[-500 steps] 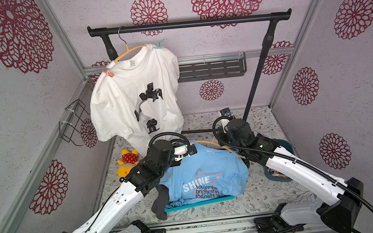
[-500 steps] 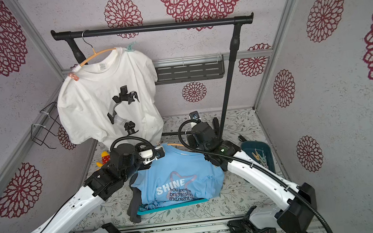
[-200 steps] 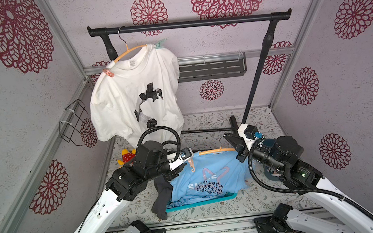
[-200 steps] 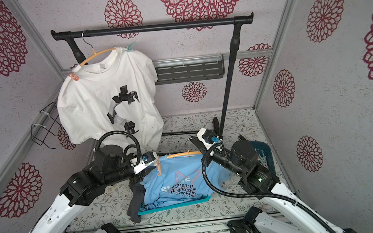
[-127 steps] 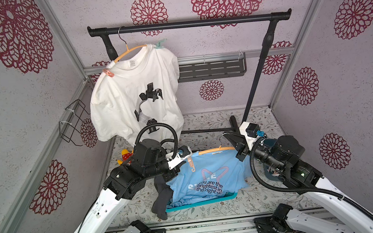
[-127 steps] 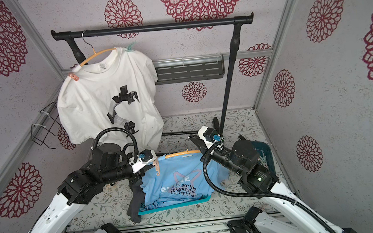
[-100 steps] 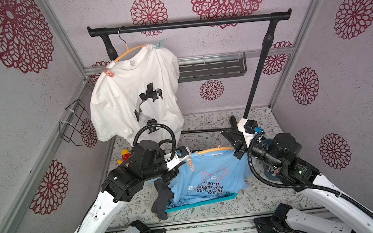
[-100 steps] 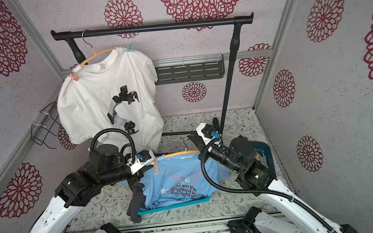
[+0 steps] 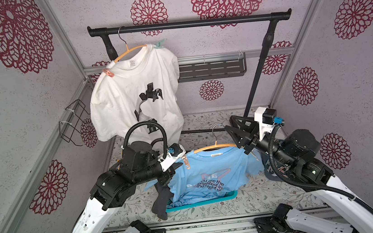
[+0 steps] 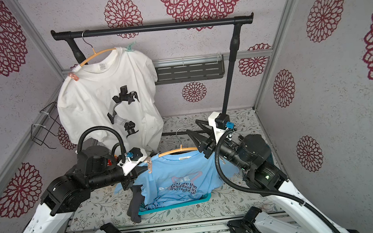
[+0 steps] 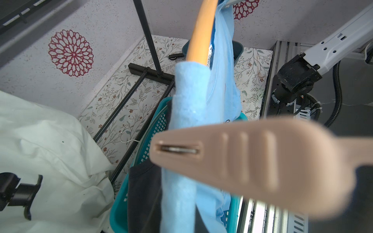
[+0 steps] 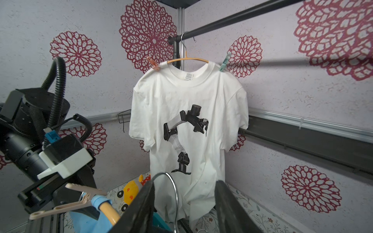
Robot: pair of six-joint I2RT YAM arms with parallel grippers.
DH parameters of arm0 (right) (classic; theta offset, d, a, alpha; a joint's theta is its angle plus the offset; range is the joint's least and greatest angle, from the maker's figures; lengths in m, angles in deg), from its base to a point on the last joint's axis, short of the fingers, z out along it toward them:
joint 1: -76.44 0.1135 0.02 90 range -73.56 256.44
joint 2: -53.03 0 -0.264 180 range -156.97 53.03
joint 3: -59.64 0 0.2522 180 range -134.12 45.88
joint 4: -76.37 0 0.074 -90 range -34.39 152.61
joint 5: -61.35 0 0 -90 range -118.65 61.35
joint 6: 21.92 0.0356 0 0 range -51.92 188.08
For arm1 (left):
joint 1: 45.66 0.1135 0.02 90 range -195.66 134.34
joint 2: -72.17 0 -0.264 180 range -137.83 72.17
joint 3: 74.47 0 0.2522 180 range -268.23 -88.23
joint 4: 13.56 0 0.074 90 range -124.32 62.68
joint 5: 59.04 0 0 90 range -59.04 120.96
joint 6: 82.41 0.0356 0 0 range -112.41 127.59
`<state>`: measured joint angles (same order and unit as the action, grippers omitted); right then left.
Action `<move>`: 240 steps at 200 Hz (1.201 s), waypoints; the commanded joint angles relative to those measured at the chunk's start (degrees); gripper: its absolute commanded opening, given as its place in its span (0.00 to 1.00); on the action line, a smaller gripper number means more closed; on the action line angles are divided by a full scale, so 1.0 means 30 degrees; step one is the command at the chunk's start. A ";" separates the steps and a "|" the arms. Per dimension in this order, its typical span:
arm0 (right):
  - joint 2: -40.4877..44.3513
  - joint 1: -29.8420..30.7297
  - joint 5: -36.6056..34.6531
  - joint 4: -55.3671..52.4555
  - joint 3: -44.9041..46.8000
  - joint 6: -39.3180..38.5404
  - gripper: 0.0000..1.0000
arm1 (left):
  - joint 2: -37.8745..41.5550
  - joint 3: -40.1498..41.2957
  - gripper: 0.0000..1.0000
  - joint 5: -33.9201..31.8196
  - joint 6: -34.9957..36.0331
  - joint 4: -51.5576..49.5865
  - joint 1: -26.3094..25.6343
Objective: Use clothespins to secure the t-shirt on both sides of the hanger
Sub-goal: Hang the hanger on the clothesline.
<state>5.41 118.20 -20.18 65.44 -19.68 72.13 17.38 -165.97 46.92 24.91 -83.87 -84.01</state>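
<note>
L claw (image 10: 142,170) pinches blue tee (image 10: 174,170) shoulder beside beige clothespin; R claw (image 10: 191,126) spread by hanger (image 10: 175,151).

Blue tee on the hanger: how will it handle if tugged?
Likely floppy: the tee drapes in folds from the hanger into the basket. Probably light: the cloth looks thin. Two clothespins show on it, one at each shoulder, so a tug may not slide it along the hanger.

Lilac floral walls (image 9: 185,48), leafy floor (image 9: 260,199), black rail (image 9: 194,23)

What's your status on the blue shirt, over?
Left claw shut on shoulder of blue t-shirt, beside beige clothespin. Right claw open beside end of orange hanger. Pale pin seen on other shoulder; right claw crowds it.
</note>
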 commanded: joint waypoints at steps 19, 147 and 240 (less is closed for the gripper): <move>0.1080 -0.0062 -0.0200 0.0728 -0.0645 0.0428 0.58 | 0.1179 -0.1623 0.00 0.0519 -0.1104 0.0333 0.0068; 0.5544 -0.0062 -0.9068 0.2021 0.1425 -0.1765 0.72 | -0.0724 -0.7442 0.00 0.1119 -0.1702 -0.2363 0.0052; 1.2009 -0.0062 -0.8474 -0.3384 0.5616 -0.1465 0.81 | -0.3718 -1.3716 0.00 -0.1647 -0.2359 -0.4786 0.0055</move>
<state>38.33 118.20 -47.79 59.45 -4.57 67.21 7.13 -201.22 44.15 20.80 -101.23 -84.01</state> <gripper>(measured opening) 0.791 0.122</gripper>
